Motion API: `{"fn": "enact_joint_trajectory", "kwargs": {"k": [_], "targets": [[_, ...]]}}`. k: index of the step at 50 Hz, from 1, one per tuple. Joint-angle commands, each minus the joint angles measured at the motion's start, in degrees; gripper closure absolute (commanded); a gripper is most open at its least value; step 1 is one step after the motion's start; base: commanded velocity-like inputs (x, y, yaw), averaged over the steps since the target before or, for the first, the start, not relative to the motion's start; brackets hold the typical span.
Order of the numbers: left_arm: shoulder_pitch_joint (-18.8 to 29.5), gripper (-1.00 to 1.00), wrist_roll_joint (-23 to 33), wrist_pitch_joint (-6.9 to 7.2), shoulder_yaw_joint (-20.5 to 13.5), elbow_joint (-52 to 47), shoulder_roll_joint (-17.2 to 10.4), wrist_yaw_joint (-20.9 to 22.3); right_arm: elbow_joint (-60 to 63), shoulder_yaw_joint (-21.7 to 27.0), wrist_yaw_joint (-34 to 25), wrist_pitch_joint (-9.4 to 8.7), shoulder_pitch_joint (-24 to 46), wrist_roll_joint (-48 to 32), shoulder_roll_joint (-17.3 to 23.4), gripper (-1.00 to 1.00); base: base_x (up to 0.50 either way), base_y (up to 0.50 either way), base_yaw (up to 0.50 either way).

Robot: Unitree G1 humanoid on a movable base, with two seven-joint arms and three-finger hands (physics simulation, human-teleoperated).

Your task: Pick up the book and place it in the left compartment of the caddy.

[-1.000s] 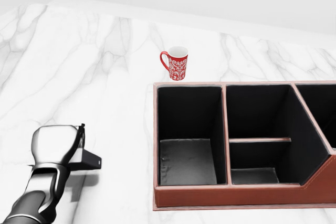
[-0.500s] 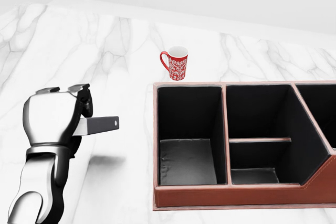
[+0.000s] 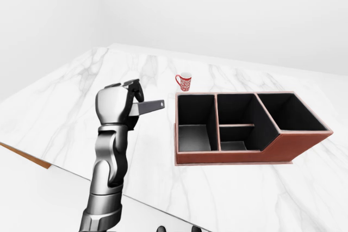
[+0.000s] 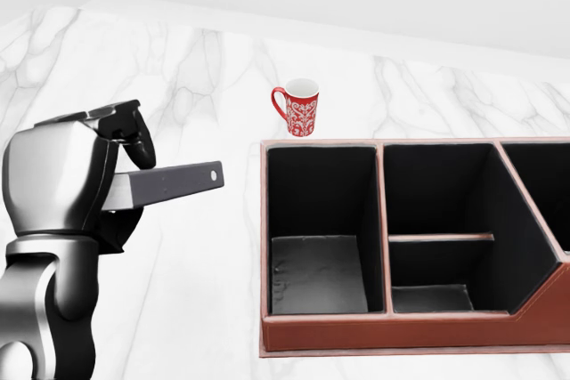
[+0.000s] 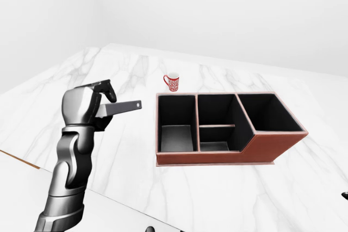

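A thin dark grey book (image 4: 169, 183) is held flat in the air, to the left of the caddy in the head view. My left hand (image 4: 125, 186) is shut on its left end, with fingers (image 4: 132, 133) curled over the top. The book's free end points right toward the red-brown caddy (image 4: 401, 332) and stops short of the rim. The caddy's left compartment (image 4: 318, 275) is black inside and holds nothing. My right hand does not show.
A red patterned mug (image 4: 301, 107) stands on the marble table (image 4: 178, 68) just above the caddy's top-left corner. The caddy has a divided middle section (image 3: 235, 126) and a larger right bin (image 3: 288, 113). The table's near edge (image 3: 32, 158) runs at lower left.
My left hand has risen from low on the table with the book in it. It has also shifted right, so the book's end now lies closer to the caddy.
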State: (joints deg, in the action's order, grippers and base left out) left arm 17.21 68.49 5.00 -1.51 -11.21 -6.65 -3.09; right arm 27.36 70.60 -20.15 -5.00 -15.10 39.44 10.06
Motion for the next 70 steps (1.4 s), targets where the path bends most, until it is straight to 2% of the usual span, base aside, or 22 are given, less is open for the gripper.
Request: {"fn": "enact_joint_trajectory", "kwargs": {"k": [1, 3, 7, 10, 16, 20, 25, 26, 30, 35, 37, 42, 47, 50, 54, 58, 62, 64, 70], "targets": [[-0.58, 1.0, -12.47, 0.0, -0.03, -9.38, 2.41, 2.95, 0.01, 0.06, -0.13, 0.0, -0.11, 0.09, -0.07, -1.0, 0.0, 0.0, 0.0], [-0.5, 1.0, -14.68, 0.0, -0.1, -10.09, 2.55, 3.75, -0.06, 0.05, -0.16, 0.0, -0.08, 0.03, -0.08, -1.0, 0.0, 0.0, 0.0], [-0.55, 1.0, -8.31, 0.0, 1.1, -14.96, 1.74, 4.15, 0.1, -0.15, 0.07, 0.0, 0.0, -0.08, -0.09, -1.0, 0.0, 0.0, 0.0], [-0.65, 1.0, -6.22, 0.0, 1.65, -16.41, 2.27, 4.99, -0.22, -0.29, -0.05, 0.0, 0.06, -0.26, -0.1, -1.0, 0.0, 0.0, 0.0], [-2.86, 1.0, 6.0, 0.0, 5.24, -24.02, 4.0, 7.11, -0.16, -0.19, 0.03, 0.0, -0.01, -0.14, -0.08, -1.0, 0.0, 0.0, 0.0], [-3.65, 1.0, 11.63, -2.99, 6.8, -27.31, 5.48, 8.94, -0.32, -0.18, 0.08, 0.0, 0.06, -0.16, 0.03, -1.0, 0.0, 0.0, 0.0], [-3.99, 1.0, 15.35, -5.65, 8.02, -30.63, 7.23, 10.76, -0.02, 0.03, 0.17, 0.0, -0.04, 0.09, 0.05, -1.0, 0.0, 0.0, 0.0], [-4.11, 1.0, 16.94, -6.83, 8.87, -31.39, 7.25, 10.93, 0.32, 0.31, 0.33, 0.0, -0.17, 0.43, 0.11, -1.0, 0.0, 0.0, 0.0], [-3.7, 1.0, 19.74, -7.49, 9.0, -31.7, 8.27, 11.42, 0.47, 0.48, 0.27, 0.0, -0.14, 0.44, 0.06, -1.0, 0.0, 0.0, 0.0], [-4.13, 1.0, 21.21, -9.7, 11.04, -33.18, 9.43, 11.97, -0.09, 0.2, 0.09, 0.0, 0.02, 0.07, 0.06, -1.0, 0.0, 0.0, 0.0], [-4.69, 1.0, 21.34, -10.0, 11.73, -33.01, 9.66, 11.12, -0.19, 0.09, -0.01, 0.0, 0.01, 0.01, 0.0, -1.0, 0.0, 0.0, 0.0], [-8.23, 1.0, 24.81, -10.0, 14.96, -32.95, 9.91, 7.58, 0.51, 0.55, 0.02, 0.0, -0.25, 0.46, -0.03, -1.0, 0.0, 0.0, 0.0], [-10.15, 1.0, 27.17, -10.0, 16.77, -32.83, 10.02, 5.14, 0.65, 0.65, -0.08, 0.0, -0.23, 0.56, -0.07, -1.0, 0.0, 0.0, 0.0], [-11.99, 1.0, 31.0, -10.0, 19.58, -33.81, 8.75, 2.1, 0.91, 0.57, -0.46, 0.0, -0.4, 0.82, -0.21, -1.0, 0.0, 0.0, 0.0], [-15.15, 1.0, 34.61, -10.0, 22.24, -33.76, 8.7, -1.0, 0.94, 0.29, -0.69, 0.0, -0.24, 0.43, -0.38, -1.0, 0.0, 0.0, 0.0], [-16.26, 1.0, 34.62, -10.0, 23.93, -34.56, 8.39, -0.88, 0.71, 0.21, -0.81, 0.0, -0.21, 0.28, -0.42, -1.0, 0.0, 0.0, 0.0], [-16.99, 1.0, 37.45, -10.0, 25.14, -35.05, 8.1, -1.64, 1.32, 0.39, -0.56, 0.0, -0.3, 0.53, -0.38, -1.0, 0.0, 0.0, 0.0], [-17.93, 1.0, 40.0, -10.0, 26.87, -34.95, 7.64, -2.6, 0.9, 0.22, -0.71, 0.0, -0.13, 0.17, -0.44, -1.0, 0.0, 0.0, 0.0], [-19.66, 1.0, 41.67, -10.0, 30.2, -36.15, 6.86, -4.36, 0.69, 0.25, -0.34, 0.0, -0.05, 0.21, -0.3, -1.0, 0.0, 0.0, 0.0]]}}
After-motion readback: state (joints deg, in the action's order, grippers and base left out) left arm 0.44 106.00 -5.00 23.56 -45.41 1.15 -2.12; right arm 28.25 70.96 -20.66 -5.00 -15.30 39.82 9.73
